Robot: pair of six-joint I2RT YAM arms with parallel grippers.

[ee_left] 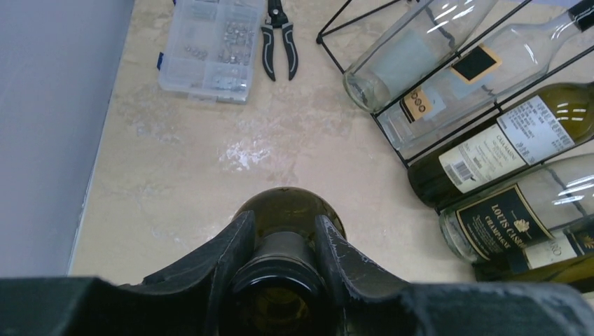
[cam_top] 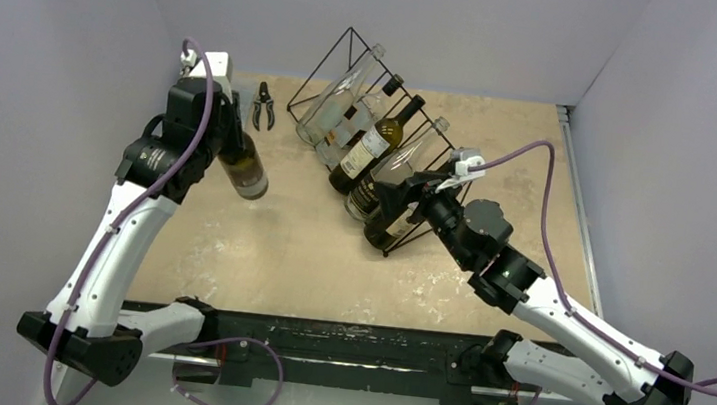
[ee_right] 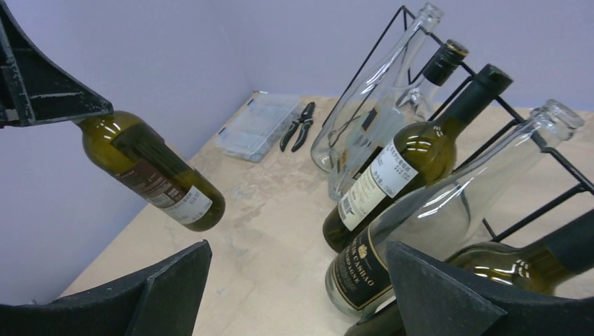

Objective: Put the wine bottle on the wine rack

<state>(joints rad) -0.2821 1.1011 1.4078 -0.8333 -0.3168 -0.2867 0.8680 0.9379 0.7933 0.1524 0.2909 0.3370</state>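
Left gripper (ee_left: 280,241) up close, clenched on the neck of the wine bottle (cam_top: 245,171), which hangs tilted above the table (cam_top: 308,258), well left of the wine rack (cam_top: 320,68). Five bottles (cam_top: 376,144) lie in its slots, and the right gripper (ee_right: 301,280) gapes wide by the near end, empty. Parts box (ee_left: 210,49) and pliers (ee_left: 280,45) sit beyond

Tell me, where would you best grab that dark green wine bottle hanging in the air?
By the neck, just under the lip, coming from the mouth end. The wine bottle narrows there so a gripper's jaws can span it; its body is wide and smooth. The left gripper is shut on it this way, one jaw each side, and it hangs tilted, base lowest.
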